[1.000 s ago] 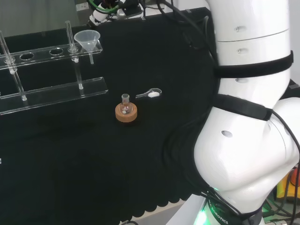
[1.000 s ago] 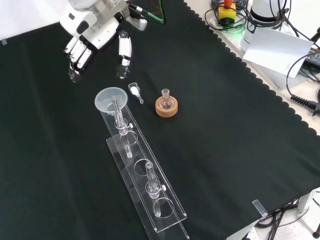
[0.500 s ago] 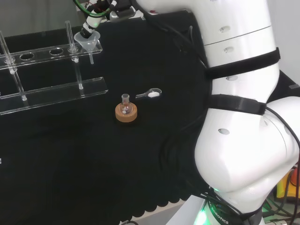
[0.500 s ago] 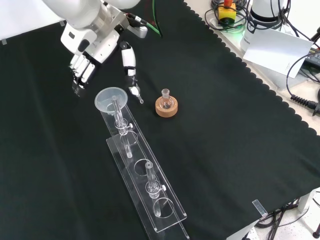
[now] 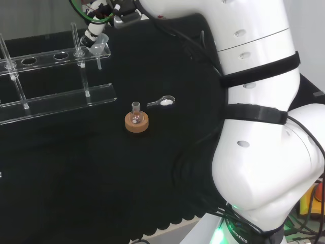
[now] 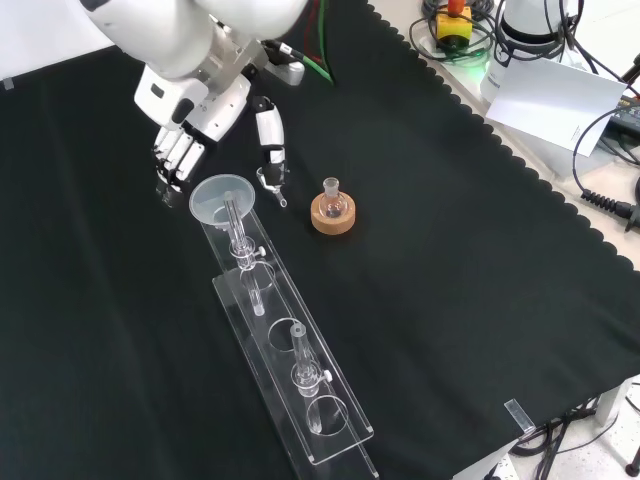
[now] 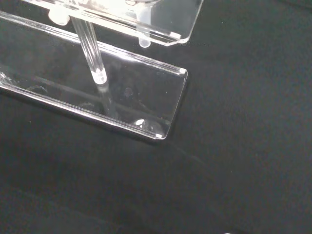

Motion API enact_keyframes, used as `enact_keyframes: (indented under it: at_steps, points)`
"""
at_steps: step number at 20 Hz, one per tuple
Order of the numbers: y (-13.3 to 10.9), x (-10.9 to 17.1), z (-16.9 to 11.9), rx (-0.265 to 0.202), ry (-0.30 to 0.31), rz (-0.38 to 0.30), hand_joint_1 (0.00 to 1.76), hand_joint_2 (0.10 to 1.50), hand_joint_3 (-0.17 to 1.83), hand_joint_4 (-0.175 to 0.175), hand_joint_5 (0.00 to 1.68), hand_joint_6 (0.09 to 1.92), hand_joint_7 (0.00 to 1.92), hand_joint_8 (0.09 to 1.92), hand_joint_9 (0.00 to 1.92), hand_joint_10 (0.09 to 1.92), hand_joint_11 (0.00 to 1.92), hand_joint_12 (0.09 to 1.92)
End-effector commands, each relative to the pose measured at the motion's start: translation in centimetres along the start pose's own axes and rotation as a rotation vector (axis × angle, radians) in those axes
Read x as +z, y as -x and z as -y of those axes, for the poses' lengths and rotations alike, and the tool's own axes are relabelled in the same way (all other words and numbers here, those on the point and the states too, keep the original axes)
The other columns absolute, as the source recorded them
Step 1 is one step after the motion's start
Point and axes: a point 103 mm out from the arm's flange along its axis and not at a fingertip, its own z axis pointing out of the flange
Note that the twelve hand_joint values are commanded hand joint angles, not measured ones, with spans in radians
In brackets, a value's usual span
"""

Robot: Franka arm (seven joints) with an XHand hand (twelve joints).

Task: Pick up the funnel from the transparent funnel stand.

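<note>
The funnel [image 6: 222,194] is sitting in the end hole of the clear stand [image 6: 300,400], its stem hanging down through the upper shelf toward the base plate; in the head view the funnel [image 5: 99,44] is at the right end of the stand [image 5: 56,104]. In the front view the hand [image 6: 195,105] is reaching down from the top, with its fingers [image 6: 176,160] spread apart from the thumb [image 6: 270,135] and relaxed, not curled round anything. The fingers are hanging just beside the funnel's rim on the view's left and the thumb is hanging just above and to the right of the rim, so the funnel's far edge is lying between them; I cannot tell whether either is touching it. In the head view a finger of the hand [image 5: 93,31] is standing right at the funnel's mouth. A small spoon [image 6: 270,183] is lying on the cloth [image 6: 450,270] just under the thumb tip, and a little flask [image 6: 332,197] is standing upright on a cork ring [image 6: 332,217] nearby. The wrist view is looking at the stand's base plate [image 7: 146,105] and the stem [image 7: 90,48] above it.
</note>
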Motion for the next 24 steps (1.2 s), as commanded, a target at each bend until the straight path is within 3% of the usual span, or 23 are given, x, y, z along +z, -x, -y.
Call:
enact_keyframes:
  at_steps: [1,13,17,24]
  points:
    - [-0.6,0.2,-0.3,-0.004,0.023,0.039,0.43,0.78,0.11,-0.049,0.0,0.09,0.0,0.36,0.0,0.87,0.16,1.48]
    - [-0.3,1.0,-0.7,0.015,0.101,0.054,0.46,0.79,0.1,-0.054,0.02,0.09,0.0,0.38,0.0,0.85,0.09,1.48]
    - [-0.3,1.4,-1.1,0.007,0.085,0.027,0.47,0.79,0.09,-0.059,0.05,0.09,0.0,0.5,0.06,0.87,0.11,1.49]
    - [-0.3,1.8,-1.6,0.003,0.097,0.016,0.49,0.81,0.1,-0.058,0.07,0.09,0.0,0.55,0.1,0.86,0.11,1.48]
